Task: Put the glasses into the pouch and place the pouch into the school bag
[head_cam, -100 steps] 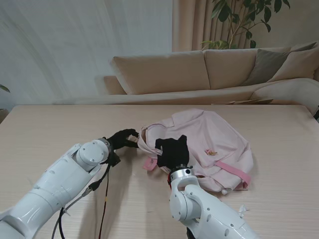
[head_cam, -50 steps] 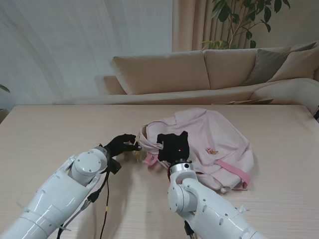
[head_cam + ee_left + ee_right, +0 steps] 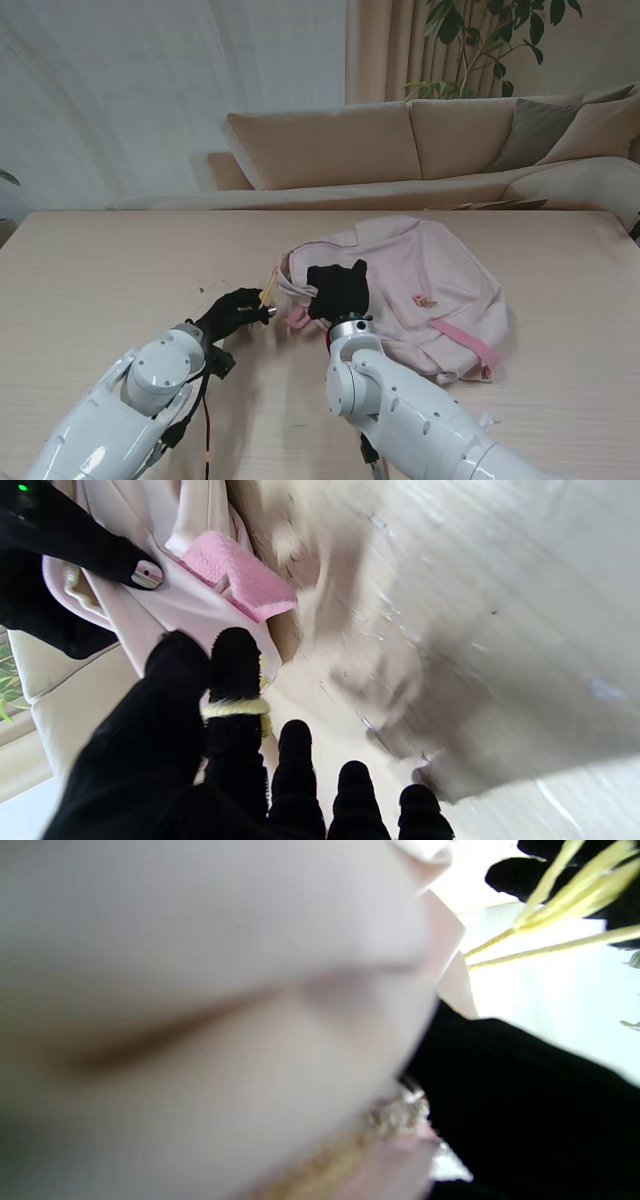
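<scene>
The pink school bag (image 3: 420, 270) lies flat on the wooden table, its opening toward my hands. My left hand (image 3: 235, 312) is shut on a thin yellow drawstring (image 3: 267, 291) that runs from its fingers to the bag's mouth. In the left wrist view the drawstring (image 3: 235, 707) wraps over the index finger beside the bag fabric (image 3: 190, 615). My right hand (image 3: 338, 290) grips the bag's opening edge, one fingertip (image 3: 146, 574) pressing the fabric. The right wrist view shows blurred bag cloth (image 3: 200, 965) and the taut drawstring (image 3: 550, 947). The pouch's body and the glasses are hidden.
A pink shoulder strap (image 3: 470, 345) lies along the bag's right side, and a pink padded strap end (image 3: 240, 582) sits by the opening. A beige sofa (image 3: 400, 150) and a plant stand beyond the table's far edge. A cable (image 3: 207, 420) hangs beside my left arm.
My left hand has drawn back toward me with the yellow drawstring, pulling it taut from the bag's mouth. My right hand has stayed on the bag's edge, shifting slightly left.
</scene>
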Controlling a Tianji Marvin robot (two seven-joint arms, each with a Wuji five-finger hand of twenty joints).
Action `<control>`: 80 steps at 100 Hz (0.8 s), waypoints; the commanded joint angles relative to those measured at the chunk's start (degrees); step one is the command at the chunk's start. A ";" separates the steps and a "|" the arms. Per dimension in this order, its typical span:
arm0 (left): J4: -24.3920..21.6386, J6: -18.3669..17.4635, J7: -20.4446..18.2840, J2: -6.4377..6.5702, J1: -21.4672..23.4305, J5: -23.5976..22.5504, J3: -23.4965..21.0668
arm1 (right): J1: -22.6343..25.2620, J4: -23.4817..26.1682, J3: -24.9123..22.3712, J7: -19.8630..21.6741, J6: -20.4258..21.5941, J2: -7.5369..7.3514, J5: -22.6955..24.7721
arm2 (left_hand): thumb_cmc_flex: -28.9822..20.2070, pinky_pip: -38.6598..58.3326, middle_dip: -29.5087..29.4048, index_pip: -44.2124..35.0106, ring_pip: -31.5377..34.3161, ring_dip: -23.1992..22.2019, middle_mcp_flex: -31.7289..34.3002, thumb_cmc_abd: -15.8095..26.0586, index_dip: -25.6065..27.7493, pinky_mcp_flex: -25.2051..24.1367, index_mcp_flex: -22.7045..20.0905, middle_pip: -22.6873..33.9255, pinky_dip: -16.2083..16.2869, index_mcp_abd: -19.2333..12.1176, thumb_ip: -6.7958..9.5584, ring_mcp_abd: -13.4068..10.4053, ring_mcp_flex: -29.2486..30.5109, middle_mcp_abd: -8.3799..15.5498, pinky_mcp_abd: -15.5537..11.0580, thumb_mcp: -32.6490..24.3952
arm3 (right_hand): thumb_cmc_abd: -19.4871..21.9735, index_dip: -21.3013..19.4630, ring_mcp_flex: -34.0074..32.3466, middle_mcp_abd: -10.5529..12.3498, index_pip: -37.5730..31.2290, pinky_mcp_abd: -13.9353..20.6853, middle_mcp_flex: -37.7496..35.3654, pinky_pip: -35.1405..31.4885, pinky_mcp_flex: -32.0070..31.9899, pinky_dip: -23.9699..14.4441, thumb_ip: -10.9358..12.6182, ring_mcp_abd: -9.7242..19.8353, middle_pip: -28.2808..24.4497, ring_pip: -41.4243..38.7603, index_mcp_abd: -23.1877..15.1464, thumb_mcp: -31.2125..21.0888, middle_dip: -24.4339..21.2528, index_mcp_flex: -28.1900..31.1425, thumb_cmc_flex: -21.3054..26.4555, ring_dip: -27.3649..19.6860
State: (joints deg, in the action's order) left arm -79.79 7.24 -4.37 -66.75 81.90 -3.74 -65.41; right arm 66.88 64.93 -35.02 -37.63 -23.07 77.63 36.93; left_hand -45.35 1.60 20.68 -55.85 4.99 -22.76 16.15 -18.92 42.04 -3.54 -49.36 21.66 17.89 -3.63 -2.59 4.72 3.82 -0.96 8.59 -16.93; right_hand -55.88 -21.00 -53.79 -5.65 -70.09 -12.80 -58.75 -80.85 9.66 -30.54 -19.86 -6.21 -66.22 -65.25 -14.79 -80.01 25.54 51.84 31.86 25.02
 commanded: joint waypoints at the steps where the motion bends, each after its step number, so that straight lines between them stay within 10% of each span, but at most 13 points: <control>1: -0.87 -0.64 0.64 -0.09 2.06 -1.03 -0.12 | -0.32 -0.03 0.37 1.27 0.04 0.77 0.03 | 5.12 -0.05 -0.49 -3.18 1.04 -0.51 1.85 2.98 4.79 -0.40 -5.65 0.43 -1.58 0.78 -0.17 -1.68 -0.63 0.40 4.38 -1.32 | 0.58 1.18 1.44 -1.61 -3.83 1.06 1.08 -1.73 -0.15 -1.38 0.25 0.81 -1.87 -1.16 -2.10 -5.30 -1.11 -0.57 3.80 0.44; 38: -12.02 2.96 1.93 1.30 12.32 -9.34 -2.46 | -2.87 -4.32 3.49 2.04 -0.96 2.31 -0.47 | 6.03 1.76 -0.23 -5.37 4.10 -0.67 3.72 0.68 10.97 -0.80 -5.98 0.39 1.06 1.31 0.56 0.87 0.23 -1.86 5.57 0.36 | 0.29 3.68 0.83 -2.19 -5.19 1.20 0.17 -1.85 0.58 -1.44 0.44 0.19 -2.00 -1.19 -0.58 -5.23 -2.10 0.36 4.57 0.18; 51: -14.84 2.45 1.76 2.53 15.28 -18.52 -3.29 | -2.95 -4.57 3.61 2.31 -1.13 2.87 -1.71 | 3.90 4.81 0.02 -5.25 7.44 -1.24 4.45 -1.85 12.60 -1.65 -3.36 0.26 7.70 -1.74 0.19 2.00 0.81 -2.14 6.61 0.01 | 0.23 4.45 0.05 -2.22 -5.19 1.37 -0.56 -1.83 1.01 -1.45 0.51 0.03 -1.74 -0.71 0.01 -5.19 -2.54 0.91 4.75 -0.41; 74: -13.20 0.93 1.82 2.78 13.92 -20.60 -2.43 | -1.62 0.10 3.86 9.20 2.61 -0.57 -0.55 | 3.47 5.53 0.54 -6.84 9.26 -0.98 5.15 -1.10 13.93 -1.26 -2.55 0.61 10.17 -2.00 -0.02 2.48 1.44 -2.36 6.85 -0.88 | -0.17 3.54 9.58 -0.83 3.91 2.02 10.52 1.76 -6.06 0.59 -2.93 1.74 4.43 7.05 2.88 0.17 0.32 -9.09 -5.37 4.34; 78: -12.68 0.52 2.21 2.74 13.56 -20.93 -2.22 | -1.12 1.05 3.33 9.90 3.40 -1.11 -0.65 | 3.65 5.60 0.57 -6.90 9.65 -1.08 5.23 -0.93 14.01 -1.03 -2.65 0.65 10.32 -2.03 -0.04 2.51 1.59 -2.36 6.94 -0.94 | 2.10 1.52 13.54 -0.70 8.55 2.67 15.31 2.18 -8.90 1.69 0.18 1.45 5.70 8.54 5.41 1.44 1.90 -11.35 -9.66 5.69; 80: -12.50 0.39 2.30 2.73 13.42 -20.95 -2.16 | -0.88 1.66 3.05 10.45 3.74 -1.47 -0.64 | 3.61 5.60 0.58 -6.90 9.76 -1.09 5.26 -0.91 14.04 -1.00 -2.62 0.66 10.39 -1.99 -0.04 2.58 1.53 -2.49 6.96 -1.03 | 3.85 -2.82 15.42 -0.42 11.65 3.14 17.60 2.47 -10.16 2.40 5.32 1.60 6.08 8.98 6.52 2.03 2.19 -12.32 -12.20 6.15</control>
State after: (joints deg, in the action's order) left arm -92.93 8.26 -1.61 -63.76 95.62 -22.26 -67.67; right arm 64.91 65.64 -31.33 -27.31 -19.90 77.00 36.55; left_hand -41.74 5.41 20.66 -60.31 13.90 -23.38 20.44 -20.39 54.74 -4.36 -52.08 21.99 26.71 -4.30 -2.59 7.48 4.87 -3.08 14.63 -17.65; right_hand -55.01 -18.33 -43.09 -5.70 -63.33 -11.51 -46.74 -79.37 3.22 -29.83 -20.53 -5.40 -61.07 -57.73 -10.92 -78.88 25.99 42.89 25.03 29.39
